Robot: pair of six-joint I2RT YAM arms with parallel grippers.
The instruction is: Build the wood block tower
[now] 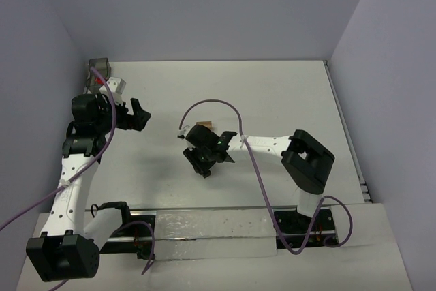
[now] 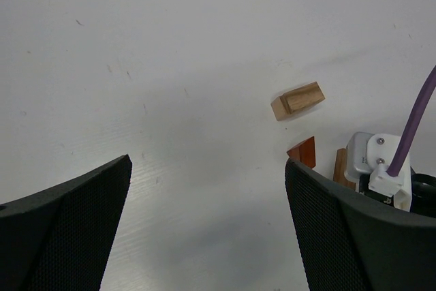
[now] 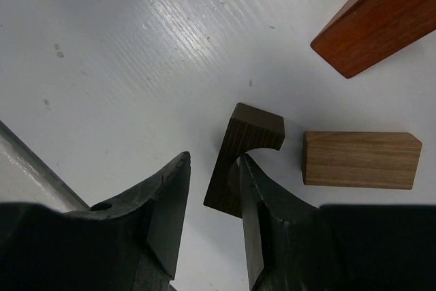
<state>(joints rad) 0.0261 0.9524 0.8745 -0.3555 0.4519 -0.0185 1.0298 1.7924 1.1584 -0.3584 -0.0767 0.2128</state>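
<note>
— Overhead first: where are we?
— Our right gripper (image 1: 206, 158) hangs low over the table (image 1: 286, 93), a tan block (image 1: 203, 126) just beyond it. Our left gripper (image 1: 138, 115) stands wide open, well apart.
— Left wrist?
— That block lies flat, a reddish piece (image 2: 303, 151) nearer our right gripper.
— Right wrist?
— We straddle a dark arched block (image 3: 242, 158): one finger touches, the other shows a gap, so nothing's gripped. Its long axis runs away along the jaws, notch toward a tan cuboid (image 3: 360, 160). We should centre, then squeeze gently.
</note>
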